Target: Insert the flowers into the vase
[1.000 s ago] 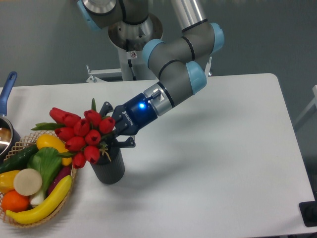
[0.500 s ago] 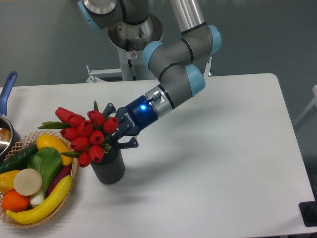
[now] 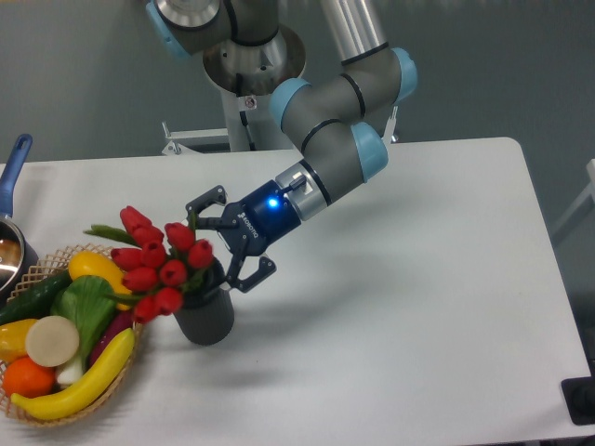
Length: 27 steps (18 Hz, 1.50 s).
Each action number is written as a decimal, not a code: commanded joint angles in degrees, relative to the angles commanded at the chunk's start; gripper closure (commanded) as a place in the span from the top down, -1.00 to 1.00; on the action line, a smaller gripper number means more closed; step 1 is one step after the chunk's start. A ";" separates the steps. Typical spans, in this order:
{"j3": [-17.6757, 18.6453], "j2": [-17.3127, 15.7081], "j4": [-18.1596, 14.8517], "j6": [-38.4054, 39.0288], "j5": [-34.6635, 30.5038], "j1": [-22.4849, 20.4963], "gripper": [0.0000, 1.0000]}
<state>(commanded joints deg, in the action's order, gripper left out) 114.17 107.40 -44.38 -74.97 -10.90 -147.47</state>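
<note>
The flowers (image 3: 153, 260), a bunch of red tulip buds with green leaves, lean to the left out of the vase (image 3: 206, 318), a dark ribbed cylinder on the white table. Their stems go down into the vase's mouth. My gripper (image 3: 226, 243) is open just to the right of the buds, one finger up near the top of the bunch and the other low by the vase's rim. Nothing is between the fingers.
A woven basket (image 3: 37, 409) with toy fruit and vegetables sits at the left front, touching distance from the vase. A blue-handled pot (image 3: 11, 177) shows at the left edge. The robot's base (image 3: 244, 65) stands behind the table.
The gripper has opened and let go of the flowers. The bunch has sunk lower into the vase.
</note>
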 joint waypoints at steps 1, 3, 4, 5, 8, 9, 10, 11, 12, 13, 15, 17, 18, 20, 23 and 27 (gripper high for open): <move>0.78 -0.52 -0.09 0.00 -0.09 -0.70 1.00; 2.28 -2.45 -0.09 0.00 -0.17 -2.28 1.00; 2.98 -3.33 -0.09 0.00 -0.18 -3.16 1.00; 3.08 -4.21 -0.17 0.00 -0.26 -3.69 1.00; 3.08 -6.50 -0.26 0.44 -4.98 -5.27 1.00; 2.99 -7.81 -0.26 0.70 -8.40 -5.71 1.00; 2.73 -9.04 -0.26 1.23 -12.00 -6.07 1.00; 2.55 -10.27 -0.35 1.93 -15.78 -6.59 1.00; 2.03 -11.07 -0.35 2.54 -19.47 -6.95 1.00; 1.41 -11.25 -0.35 2.99 -23.43 -7.47 1.00; -0.08 -11.16 -0.44 3.25 -31.08 -8.79 1.00; -1.40 -11.08 -0.44 3.17 -39.42 -10.20 1.00; -2.36 -10.73 -0.44 3.08 -44.07 -10.38 1.00; -4.73 -9.59 -0.61 2.64 -53.40 -10.64 1.00; -8.25 -5.99 -0.26 2.11 -59.92 -11.69 1.00; -11.95 -1.16 -0.26 1.23 -69.15 -11.43 1.00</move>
<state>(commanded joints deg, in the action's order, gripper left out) 102.22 106.25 -44.65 -73.74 -80.05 -158.91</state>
